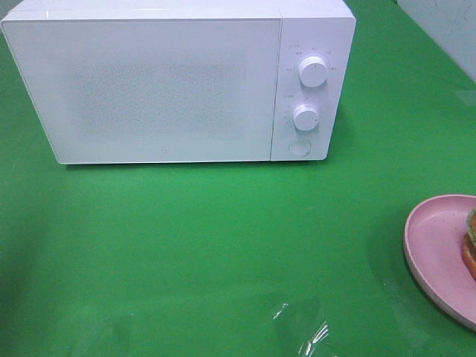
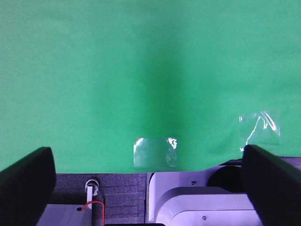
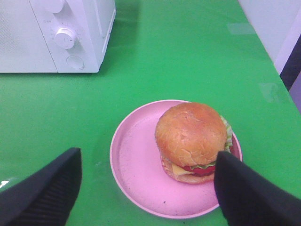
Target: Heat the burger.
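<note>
The burger (image 3: 190,136), with a glossy brown bun, lettuce, tomato and cheese, sits on the right side of a round pink plate (image 3: 136,165). In the high view only a sliver of the burger (image 1: 471,249) shows at the right edge, on the plate (image 1: 435,249). My right gripper (image 3: 148,160) hangs open above the plate. One black finger (image 3: 247,188) overlaps the burger's edge in the picture, and nothing is held. My left gripper (image 2: 146,153) is open over bare green cloth. Neither gripper shows in the high view. The white microwave (image 1: 171,82) stands at the back with its door shut.
Two knobs (image 1: 313,72) and a round button (image 1: 299,147) sit on the microwave's right panel. Clear tape patches (image 1: 312,335) glint on the green cloth (image 1: 186,245) near the front. In the right wrist view the table's right edge (image 3: 277,61) runs beside a pale wall.
</note>
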`<action>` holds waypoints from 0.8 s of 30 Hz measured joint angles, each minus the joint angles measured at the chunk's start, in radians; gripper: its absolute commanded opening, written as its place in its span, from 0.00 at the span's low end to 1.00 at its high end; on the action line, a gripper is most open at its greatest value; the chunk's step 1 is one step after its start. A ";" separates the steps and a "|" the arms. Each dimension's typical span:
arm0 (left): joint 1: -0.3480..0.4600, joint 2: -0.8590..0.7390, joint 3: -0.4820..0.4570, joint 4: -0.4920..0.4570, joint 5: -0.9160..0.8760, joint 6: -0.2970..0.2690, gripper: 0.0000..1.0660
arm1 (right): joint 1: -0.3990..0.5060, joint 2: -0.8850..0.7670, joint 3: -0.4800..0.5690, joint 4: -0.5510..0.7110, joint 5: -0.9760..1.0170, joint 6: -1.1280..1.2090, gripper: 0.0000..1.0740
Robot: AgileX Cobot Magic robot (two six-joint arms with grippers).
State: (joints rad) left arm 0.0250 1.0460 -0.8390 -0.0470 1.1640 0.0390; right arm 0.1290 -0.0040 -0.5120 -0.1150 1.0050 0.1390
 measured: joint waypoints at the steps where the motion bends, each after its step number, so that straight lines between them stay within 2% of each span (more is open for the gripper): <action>1: 0.000 -0.058 0.036 0.009 0.000 0.000 0.94 | 0.000 0.000 0.000 0.000 0.000 0.000 0.70; 6: 0.000 -0.139 0.084 0.015 0.000 0.000 0.94 | 0.000 0.000 0.000 0.000 0.000 0.000 0.70; 8: 0.000 -0.253 0.154 0.025 0.000 0.000 0.94 | 0.000 0.000 0.000 0.000 0.000 0.000 0.69; 11: 0.000 -0.311 0.190 0.033 0.001 0.000 0.94 | 0.000 0.000 0.000 0.000 0.000 0.000 0.69; 15: 0.000 -0.466 0.286 0.047 -0.009 0.000 0.94 | 0.000 0.000 0.000 0.000 0.000 0.000 0.69; 16: 0.000 -0.466 0.286 0.047 -0.009 0.000 0.94 | 0.000 0.000 0.000 0.000 0.000 0.000 0.69; 20: 0.000 -0.629 0.310 0.047 -0.099 0.000 0.94 | 0.000 0.000 0.000 0.000 0.000 0.000 0.69; 24: 0.000 -0.715 0.332 0.056 -0.105 0.003 0.94 | 0.000 0.000 0.000 0.000 0.000 0.000 0.69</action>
State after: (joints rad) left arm 0.0250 0.3310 -0.5070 0.0090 1.0590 0.0420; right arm 0.1290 -0.0040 -0.5120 -0.1150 1.0050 0.1390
